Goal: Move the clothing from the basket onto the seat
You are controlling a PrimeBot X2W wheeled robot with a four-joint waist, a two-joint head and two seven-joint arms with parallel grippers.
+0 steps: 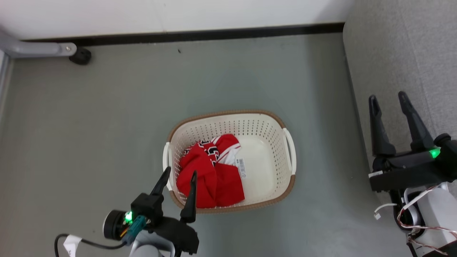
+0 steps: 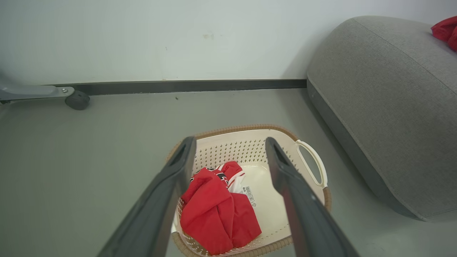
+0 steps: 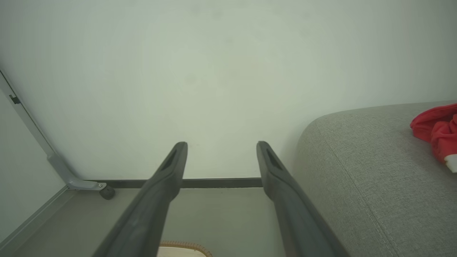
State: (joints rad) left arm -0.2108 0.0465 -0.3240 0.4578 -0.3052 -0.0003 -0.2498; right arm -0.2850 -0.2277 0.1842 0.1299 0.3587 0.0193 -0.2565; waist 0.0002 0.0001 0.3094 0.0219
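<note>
Clothing part-moved, next grab pending

Bright red soft garments with white trim (image 1: 210, 175) lie bunched in the cream perforated plastic basket (image 1: 250, 127); another red piece (image 3: 433, 128) already lies on the large light-grey upholstered seat (image 1: 400, 53). Left fingers (image 1: 190, 200), wide and empty, hover at the basket's near rim; next they must dip and pinch fabric. Right fingers (image 1: 379, 132), also wide, hang beside the seat. Grey floor (image 1: 107, 125), white wall (image 1: 178, 14)

Red clothing (image 1: 209, 178), cream basket (image 1: 267, 142)
</note>
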